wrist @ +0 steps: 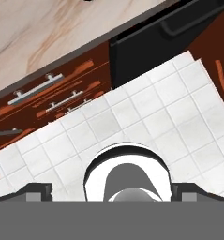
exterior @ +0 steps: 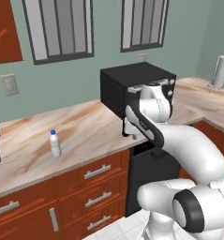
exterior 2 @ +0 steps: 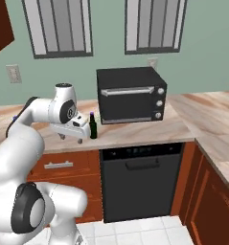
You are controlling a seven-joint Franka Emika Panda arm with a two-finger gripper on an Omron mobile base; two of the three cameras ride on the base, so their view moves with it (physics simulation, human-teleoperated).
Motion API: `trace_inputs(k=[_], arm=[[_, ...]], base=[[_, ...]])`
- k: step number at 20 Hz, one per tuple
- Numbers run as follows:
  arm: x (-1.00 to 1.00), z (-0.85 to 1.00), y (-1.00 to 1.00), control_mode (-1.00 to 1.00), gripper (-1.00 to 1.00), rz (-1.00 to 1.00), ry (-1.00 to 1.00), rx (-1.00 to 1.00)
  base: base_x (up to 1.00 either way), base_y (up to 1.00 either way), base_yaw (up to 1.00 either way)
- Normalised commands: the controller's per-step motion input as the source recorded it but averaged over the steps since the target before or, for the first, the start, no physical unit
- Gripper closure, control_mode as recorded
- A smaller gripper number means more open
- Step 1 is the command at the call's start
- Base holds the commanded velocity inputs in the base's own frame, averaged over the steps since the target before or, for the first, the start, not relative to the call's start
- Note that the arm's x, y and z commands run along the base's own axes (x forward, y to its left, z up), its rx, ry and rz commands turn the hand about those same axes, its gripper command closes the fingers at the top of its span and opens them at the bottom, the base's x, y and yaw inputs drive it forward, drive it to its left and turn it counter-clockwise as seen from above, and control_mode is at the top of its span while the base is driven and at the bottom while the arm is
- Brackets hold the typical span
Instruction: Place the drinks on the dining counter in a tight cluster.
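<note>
Marble worktop carries the white bottle at its left part and the dark green bottle just left of the black oven. Claw hangs at the worktop's front edge beside the green bottle, fingers apart, holding nothing.

Marble counter w/ red-brown drawers: white bottle, dark green bottle, black toaster oven on top.

Kitchen fixtures along the wall
Black toaster oven sits at the surface's back edge; black dishwasher below; paper-towel roll far right.
</note>
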Motion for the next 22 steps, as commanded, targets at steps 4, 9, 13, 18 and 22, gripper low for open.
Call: trace_inputs(k=[4,9,13,18,22], arm=[[0.00,0.00,0.00,1.00,-1.00,0.00,0.00,0.00],[0.00,0.00,0.00,1.00,-1.00,0.00,0.00,0.00],[0.00,0.00,0.00,1.00,-1.00,0.00,0.00,0.00],[0.00,0.00,0.00,1.00,-1.00,0.00,0.00,0.00],[0.00,0.00,0.00,1.00,-1.00,0.00,0.00,0.00]], base=[[0.40,-0.47,0.19],[0.40,-0.33,0.28],[0.32,-0.26,0.26],[0.42,-0.31,0.25],[0.56,-0.31,0.17]])
